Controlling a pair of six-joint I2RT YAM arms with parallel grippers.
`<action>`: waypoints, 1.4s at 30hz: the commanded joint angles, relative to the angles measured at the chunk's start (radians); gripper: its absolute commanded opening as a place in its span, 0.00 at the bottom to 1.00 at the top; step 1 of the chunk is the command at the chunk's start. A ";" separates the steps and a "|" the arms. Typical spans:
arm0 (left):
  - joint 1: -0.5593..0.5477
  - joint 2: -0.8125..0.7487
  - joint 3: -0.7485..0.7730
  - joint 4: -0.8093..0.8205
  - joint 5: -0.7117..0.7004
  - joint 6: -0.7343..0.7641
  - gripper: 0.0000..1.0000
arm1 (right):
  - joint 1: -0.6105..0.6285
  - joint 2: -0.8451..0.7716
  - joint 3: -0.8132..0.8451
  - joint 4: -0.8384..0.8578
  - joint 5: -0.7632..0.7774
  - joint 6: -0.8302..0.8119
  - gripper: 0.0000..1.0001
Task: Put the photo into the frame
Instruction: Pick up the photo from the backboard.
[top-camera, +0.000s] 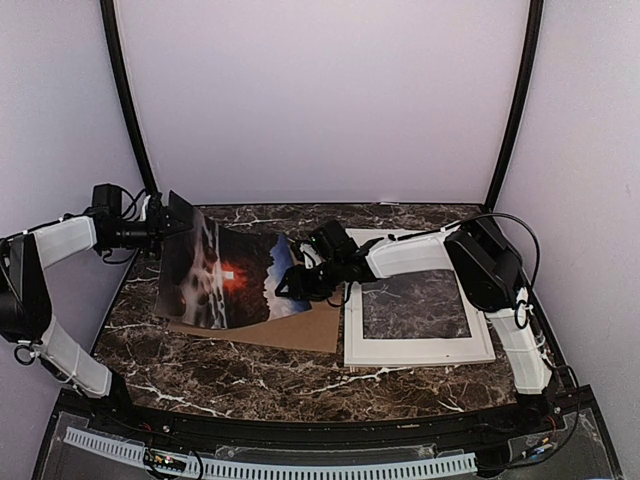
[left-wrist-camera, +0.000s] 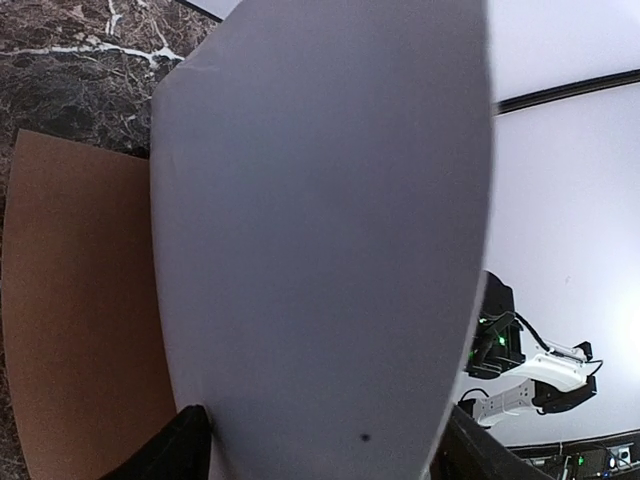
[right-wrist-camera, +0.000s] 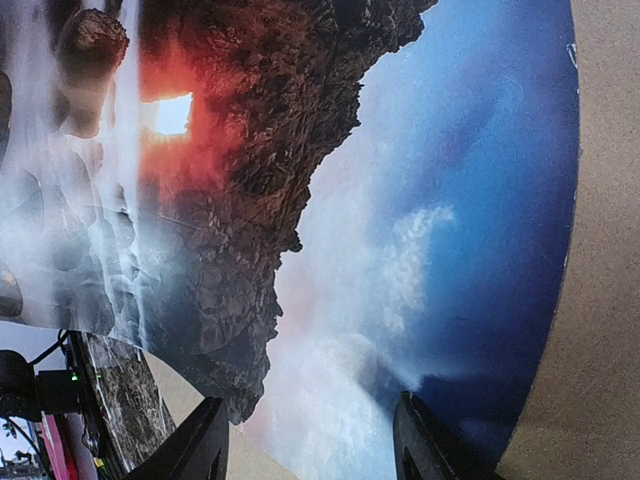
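Photo (top-camera: 228, 275) bowed between grippers, above brown backing board (top-camera: 300, 328). Left gripper (top-camera: 172, 222) clamps photo's far-left edge; right gripper (top-camera: 300, 283) spread at right edge, grip unclear. Advice: keep print taut, carry right, lower squarely over frame (top-camera: 417, 352).

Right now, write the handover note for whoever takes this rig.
Left tool: holds the raised left end of the glossy rectangular sunset photo, which bows between its fingers.
Right tool: at the photo's low right end; grip unclear.
The photo hangs curved over the flat brown backing board.
White rectangular frame: flat on the marble table, to the right, with no photo in it.
Done: photo lifted.
Left: carry it right and lay it into the frame.
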 joint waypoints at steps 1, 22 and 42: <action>0.006 0.003 0.028 -0.068 -0.029 0.040 0.71 | 0.010 0.069 -0.022 -0.108 0.015 0.012 0.57; 0.009 0.004 0.098 -0.197 -0.140 0.112 0.16 | 0.010 0.061 -0.028 -0.106 0.008 0.007 0.57; -0.066 -0.237 0.204 -0.183 -0.213 0.140 0.00 | -0.104 -0.324 -0.093 -0.146 0.067 -0.124 0.67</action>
